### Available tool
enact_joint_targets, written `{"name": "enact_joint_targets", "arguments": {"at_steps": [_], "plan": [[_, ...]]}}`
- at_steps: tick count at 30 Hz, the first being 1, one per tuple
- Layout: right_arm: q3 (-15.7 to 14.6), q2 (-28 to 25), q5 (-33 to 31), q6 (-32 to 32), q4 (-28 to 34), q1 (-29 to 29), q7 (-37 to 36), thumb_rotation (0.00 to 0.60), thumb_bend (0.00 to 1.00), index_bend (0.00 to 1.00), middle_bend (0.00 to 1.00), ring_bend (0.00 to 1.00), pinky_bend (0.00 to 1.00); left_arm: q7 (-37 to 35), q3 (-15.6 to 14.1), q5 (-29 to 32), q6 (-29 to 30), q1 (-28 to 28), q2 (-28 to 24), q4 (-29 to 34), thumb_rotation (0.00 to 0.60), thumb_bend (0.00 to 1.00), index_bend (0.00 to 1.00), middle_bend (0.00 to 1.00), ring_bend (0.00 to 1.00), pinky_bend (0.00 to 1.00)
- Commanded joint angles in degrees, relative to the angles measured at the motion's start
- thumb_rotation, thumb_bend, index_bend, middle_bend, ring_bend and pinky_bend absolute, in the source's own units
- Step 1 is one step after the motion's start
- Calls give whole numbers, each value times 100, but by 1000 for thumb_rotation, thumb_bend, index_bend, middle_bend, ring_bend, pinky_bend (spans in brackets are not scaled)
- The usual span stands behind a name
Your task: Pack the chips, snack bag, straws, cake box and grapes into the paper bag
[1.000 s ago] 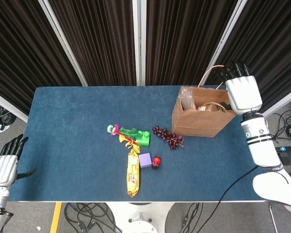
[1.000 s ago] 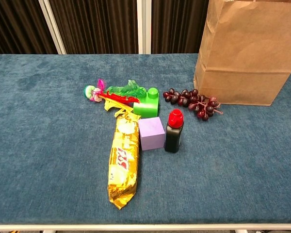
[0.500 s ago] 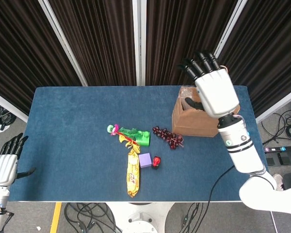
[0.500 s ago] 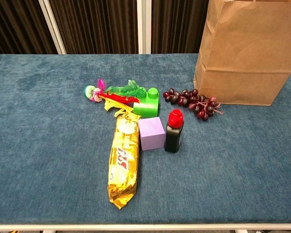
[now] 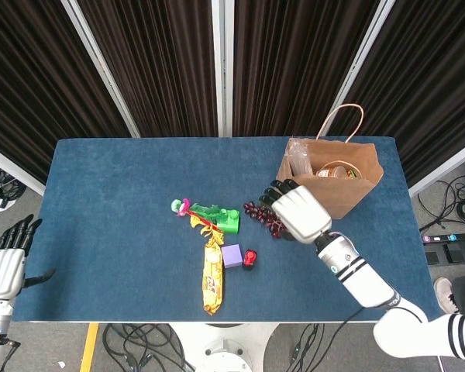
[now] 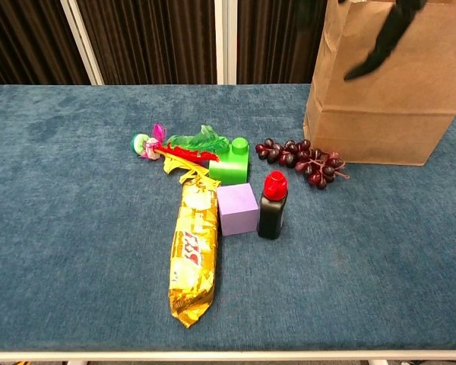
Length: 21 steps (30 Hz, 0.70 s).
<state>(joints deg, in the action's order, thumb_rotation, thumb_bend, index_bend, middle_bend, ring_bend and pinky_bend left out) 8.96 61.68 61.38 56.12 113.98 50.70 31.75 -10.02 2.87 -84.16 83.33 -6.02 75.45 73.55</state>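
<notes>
The brown paper bag stands open at the table's right, with a clear packet and a round item inside. Dark grapes lie by its left front corner. My right hand hovers high over them, holding nothing, its black fingers apart in front of the bag. The yellow snack bag, purple box and toy with coloured feathers lie mid-table. My left hand hangs open off the left edge.
A green block sits against the feathers. A black bottle with a red cap stands next to the purple box. Dark curtains and white posts line the far side. Cables lie on the floor.
My right hand has swung from the bag's far right side, across the bag's top, to a spot over the grapes. The left hand and the objects have not moved.
</notes>
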Motion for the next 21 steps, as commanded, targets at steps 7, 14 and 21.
{"name": "enact_joint_targets", "arguments": {"at_steps": [7, 14, 21], "plan": [[-519, 510, -658, -943, -787, 496, 798, 600, 0, 329, 250, 120, 186, -155, 9, 67, -31, 33, 101, -231, 600, 88, 45, 9, 0, 117], [-702, 1158, -1093, -940, -1307, 748, 1196, 600, 0, 318, 225, 96, 149, -240, 4, 62, 23, 80, 126, -350, 600, 88, 45, 9, 0, 117], [-903, 1827, -1328, -855, -2082, 918, 1647, 600, 0, 286, 214, 58, 102, -277, 24, 72, 59, 104, 141, -423, 600, 88, 45, 9, 0, 117]]}}
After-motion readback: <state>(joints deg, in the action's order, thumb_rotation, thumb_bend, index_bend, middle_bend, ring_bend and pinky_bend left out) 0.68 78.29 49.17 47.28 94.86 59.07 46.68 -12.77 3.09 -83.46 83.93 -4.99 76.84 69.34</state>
